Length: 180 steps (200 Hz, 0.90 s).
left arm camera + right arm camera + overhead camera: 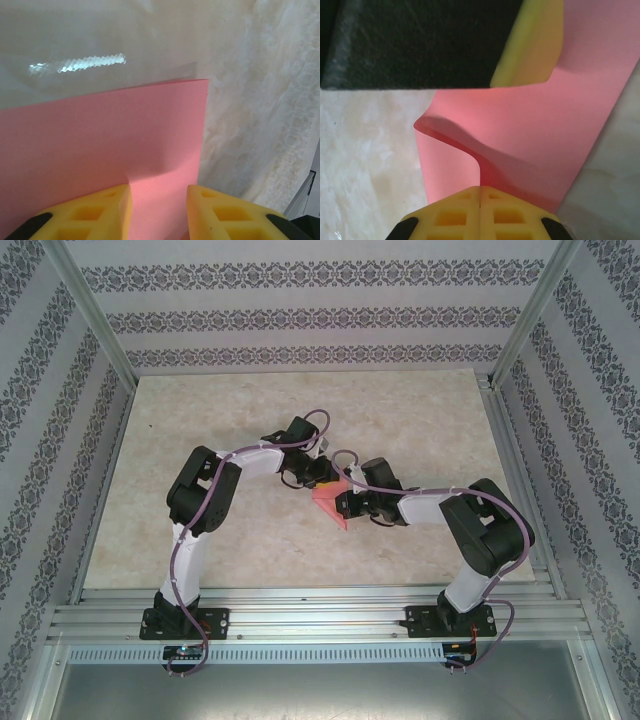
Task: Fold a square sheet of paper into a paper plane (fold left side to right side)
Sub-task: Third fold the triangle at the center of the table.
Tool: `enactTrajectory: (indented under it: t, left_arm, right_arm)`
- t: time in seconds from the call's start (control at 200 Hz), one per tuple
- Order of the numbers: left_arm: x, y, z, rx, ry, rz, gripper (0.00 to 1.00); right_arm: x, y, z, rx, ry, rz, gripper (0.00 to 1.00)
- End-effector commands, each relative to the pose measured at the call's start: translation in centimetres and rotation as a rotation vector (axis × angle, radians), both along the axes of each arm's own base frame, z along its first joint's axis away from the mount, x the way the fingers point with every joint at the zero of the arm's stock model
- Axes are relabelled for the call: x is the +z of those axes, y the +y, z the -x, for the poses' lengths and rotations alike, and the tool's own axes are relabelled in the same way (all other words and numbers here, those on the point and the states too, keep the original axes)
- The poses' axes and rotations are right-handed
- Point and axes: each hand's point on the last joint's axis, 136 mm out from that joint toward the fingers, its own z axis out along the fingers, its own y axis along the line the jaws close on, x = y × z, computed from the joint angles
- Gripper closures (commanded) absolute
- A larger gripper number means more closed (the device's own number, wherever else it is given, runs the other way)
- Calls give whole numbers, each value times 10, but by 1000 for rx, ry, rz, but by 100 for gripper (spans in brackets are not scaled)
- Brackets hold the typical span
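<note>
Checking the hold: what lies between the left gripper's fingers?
The square sheet of paper, seen in the gap of the left gripper, in the left wrist view.

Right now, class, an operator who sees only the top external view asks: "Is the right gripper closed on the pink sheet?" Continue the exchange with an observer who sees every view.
Observer: Yes. In the right wrist view, the right gripper is shut on an edge of the square sheet of paper.
Operator: Is the paper lying flat there?
Observer: No. Just beyond the grip it rises in a loose curl, with no sharp crease.
Operator: And the left gripper?
Observer: In the left wrist view, the left gripper has its jaws apart, and pink paper shows in the gap between them.
</note>
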Motion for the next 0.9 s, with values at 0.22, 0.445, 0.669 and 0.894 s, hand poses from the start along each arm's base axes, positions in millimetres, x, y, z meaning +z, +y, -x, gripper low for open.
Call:
enactTrajectory:
  t: [0.22, 0.445, 0.669, 0.894]
  left_arm:
    - [-33, 3, 17, -28, 52, -82, 64]
    - [-33, 3, 17, -29, 53, -82, 64]
    - [-33, 3, 17, -29, 52, -84, 64]
    - [-34, 2, 18, -30, 54, -85, 64]
  right_arm:
    - [1, 2, -5, 3, 2, -17, 100]
    - [-8, -5, 0, -16, 20, 10, 100]
    - [-2, -7, -1, -34, 1, 1, 100]
    - [1, -10, -4, -51, -8, 2, 100]
